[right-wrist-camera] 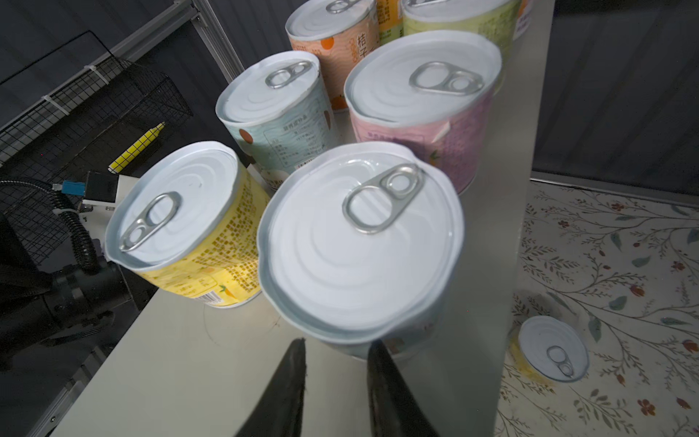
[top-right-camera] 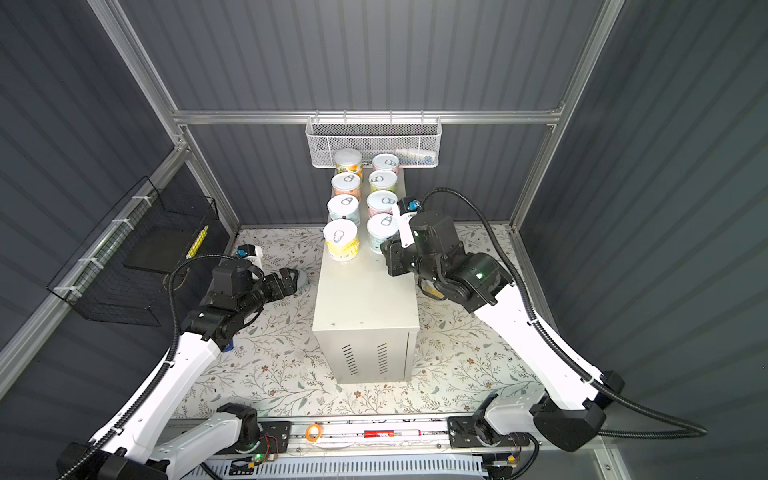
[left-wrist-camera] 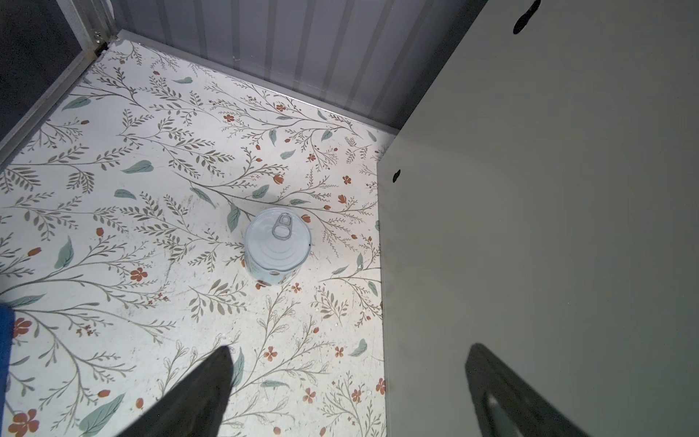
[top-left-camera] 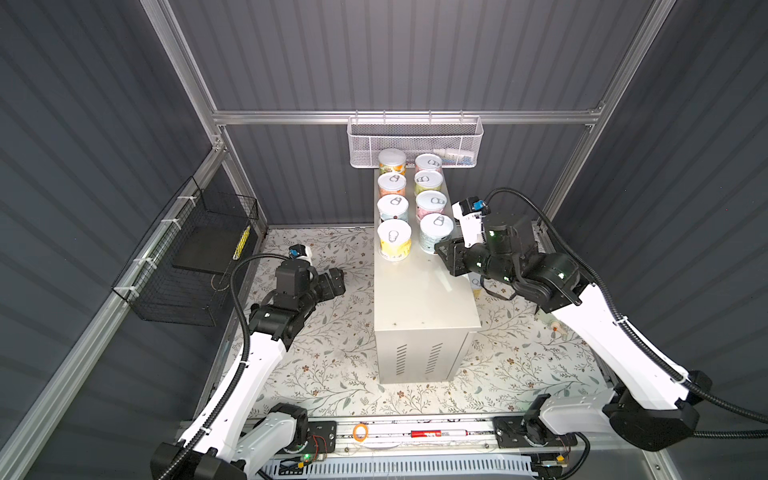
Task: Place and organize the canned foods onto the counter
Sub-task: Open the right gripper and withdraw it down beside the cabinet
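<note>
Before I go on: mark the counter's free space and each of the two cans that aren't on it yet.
Counter (top-left-camera: 419, 299): a top view, on the bare near part of its flat top.
Light blue can (left-wrist-camera: 278, 246): left wrist view, on its lid.
Yellow-sided can (right-wrist-camera: 550, 346): right wrist view, on its lid.

The left arm (top-left-camera: 257, 361) rises from its base at the near left and stretches toward the far side, white forearm sloping up to a bent black elbow. Its wrist (top-left-camera: 293, 282) turns right, and the left gripper (top-left-camera: 337, 279) points toward the middle, held low, jaws spread wide. In the left wrist view its fingers (left-wrist-camera: 200, 393) stand well apart.

The right arm (top-left-camera: 602, 345) runs from the near right base up and leftward, carried higher than the left arm. Its wrist (top-left-camera: 498, 245) bends left. The right gripper (top-left-camera: 444, 252) points left, jaws drawn nearly together. In the right wrist view its fingers (right-wrist-camera: 287, 386) lie side by side with only a narrow gap.
</note>
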